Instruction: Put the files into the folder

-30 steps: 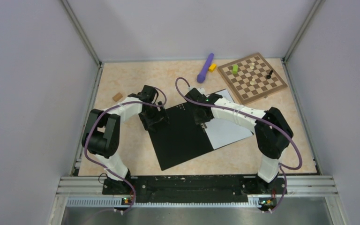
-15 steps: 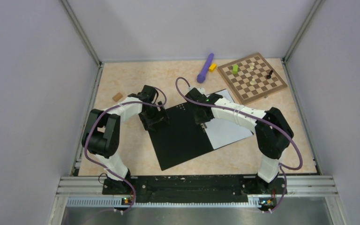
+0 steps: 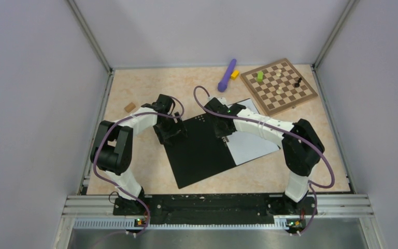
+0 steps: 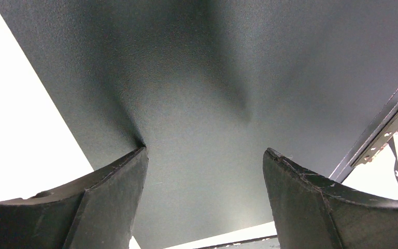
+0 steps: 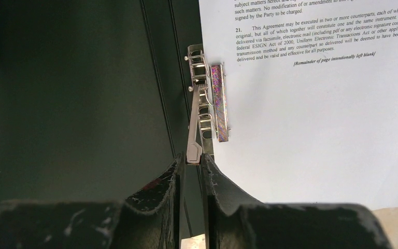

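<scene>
Down close, the right hand (image 5: 193,158) is pinched tight on the silver spring-clip lever (image 5: 194,119) at the spine of the open folder with black inner faces (image 3: 199,155). The white printed paper sheets (image 5: 311,129) lie on its right half, edge at the clamp. The left hand (image 4: 204,155), spread wide, sits over the left flap. Clamping step, I'd say: next, work that lever to lock the sheets. Beyond lie the speckled beige bench (image 3: 150,88), a brown chessboard (image 3: 279,85), a purple stick (image 3: 227,75) and plain grey walls (image 3: 197,31).

You see the flat open folder (image 3: 199,150) showing matte black inner faces; the thin paper files (image 5: 311,129) are white with black print; the silver metal clamp (image 5: 202,98) carries an iridescent purple strip.
</scene>
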You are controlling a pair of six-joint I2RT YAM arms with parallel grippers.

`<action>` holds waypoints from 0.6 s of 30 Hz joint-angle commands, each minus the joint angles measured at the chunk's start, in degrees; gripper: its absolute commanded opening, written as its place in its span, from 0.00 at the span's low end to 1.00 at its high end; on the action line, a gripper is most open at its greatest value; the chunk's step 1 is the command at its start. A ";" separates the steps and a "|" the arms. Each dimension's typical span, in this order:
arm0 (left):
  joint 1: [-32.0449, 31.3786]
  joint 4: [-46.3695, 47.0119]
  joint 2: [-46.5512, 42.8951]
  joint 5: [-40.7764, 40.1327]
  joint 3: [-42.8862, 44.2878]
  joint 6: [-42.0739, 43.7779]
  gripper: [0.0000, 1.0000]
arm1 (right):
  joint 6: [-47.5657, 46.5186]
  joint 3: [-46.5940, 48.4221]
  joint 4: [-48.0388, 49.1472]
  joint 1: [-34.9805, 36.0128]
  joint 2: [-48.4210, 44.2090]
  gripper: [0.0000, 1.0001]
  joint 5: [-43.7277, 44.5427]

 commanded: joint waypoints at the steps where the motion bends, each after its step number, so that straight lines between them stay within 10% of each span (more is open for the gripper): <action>1: -0.70 5.29 3.61 -0.49 -3.05 0.49 0.86 | -0.15 1.73 -0.46 0.83 -3.00 0.15 1.45; 18: -0.87 6.00 3.18 -0.51 -4.09 0.44 0.86 | 1.13 -3.55 -0.64 1.20 -5.26 0.00 2.58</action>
